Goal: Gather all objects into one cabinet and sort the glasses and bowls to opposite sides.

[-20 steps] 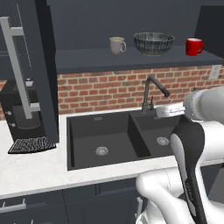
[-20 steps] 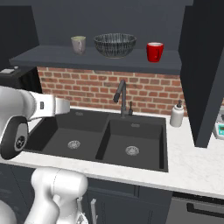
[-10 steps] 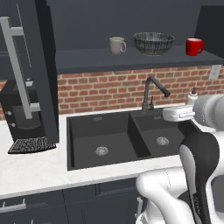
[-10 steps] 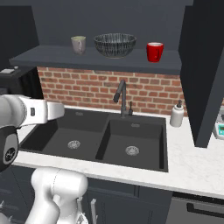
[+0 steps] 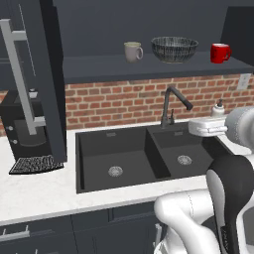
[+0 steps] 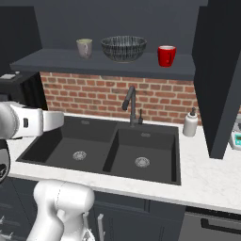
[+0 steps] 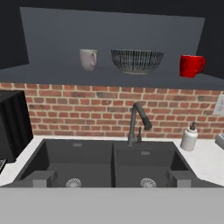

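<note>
1. On the dark shelf [image 5: 99, 67], the beige mug [image 5: 132, 51], the patterned bowl [image 5: 174, 48] and the red mug [image 5: 219, 52] are lined up left to right, apart from each other.
2. The gripper [image 7: 112, 178] is held above the sink [image 7: 112, 166]; its fingers [image 7: 43, 178] are seen spread wide, nothing between them.
3. The cabinet door [image 5: 42, 79] is seen swung open at left.

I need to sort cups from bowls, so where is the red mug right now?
The red mug stands on the cabinet shelf above the sink, at the right end of the row, just right of the patterned bowl.
</note>
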Controlling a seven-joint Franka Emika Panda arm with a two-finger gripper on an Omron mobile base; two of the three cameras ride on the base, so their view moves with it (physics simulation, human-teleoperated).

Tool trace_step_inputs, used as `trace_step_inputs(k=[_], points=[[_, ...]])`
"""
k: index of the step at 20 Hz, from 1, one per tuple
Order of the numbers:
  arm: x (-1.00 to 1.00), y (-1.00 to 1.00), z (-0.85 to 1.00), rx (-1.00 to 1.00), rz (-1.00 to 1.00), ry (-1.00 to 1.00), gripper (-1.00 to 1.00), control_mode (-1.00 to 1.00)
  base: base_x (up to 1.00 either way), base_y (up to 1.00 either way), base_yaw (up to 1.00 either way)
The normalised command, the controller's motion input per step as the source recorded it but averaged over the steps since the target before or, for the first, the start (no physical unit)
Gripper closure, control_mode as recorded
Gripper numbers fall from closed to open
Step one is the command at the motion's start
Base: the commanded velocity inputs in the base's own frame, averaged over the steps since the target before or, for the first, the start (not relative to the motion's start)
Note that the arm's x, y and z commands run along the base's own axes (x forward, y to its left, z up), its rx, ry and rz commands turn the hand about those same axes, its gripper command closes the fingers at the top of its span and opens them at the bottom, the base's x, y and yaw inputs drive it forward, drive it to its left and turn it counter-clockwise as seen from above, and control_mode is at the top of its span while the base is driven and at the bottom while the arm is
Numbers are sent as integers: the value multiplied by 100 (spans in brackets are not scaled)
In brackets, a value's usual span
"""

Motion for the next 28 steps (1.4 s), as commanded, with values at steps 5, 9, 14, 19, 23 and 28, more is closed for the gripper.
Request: trace_step_inputs(k=[5, 9, 14, 19, 23, 28], points=[[0, 0, 0, 0, 0, 0, -100, 100, -22, -9, 0], [0, 0, 0, 0, 0, 0, -100, 100, -23, -19, -12], [0, 0, 0, 0, 0, 0, -100, 100, -24, -14, -25], [0, 0, 0, 0, 0, 0, -100, 100, -26, -20, -32], [0, 0, 0, 0, 0, 0, -100, 100, -27, -28, -35], [0, 0, 0, 0, 0, 0, -100, 100, -30, -33, -29]])
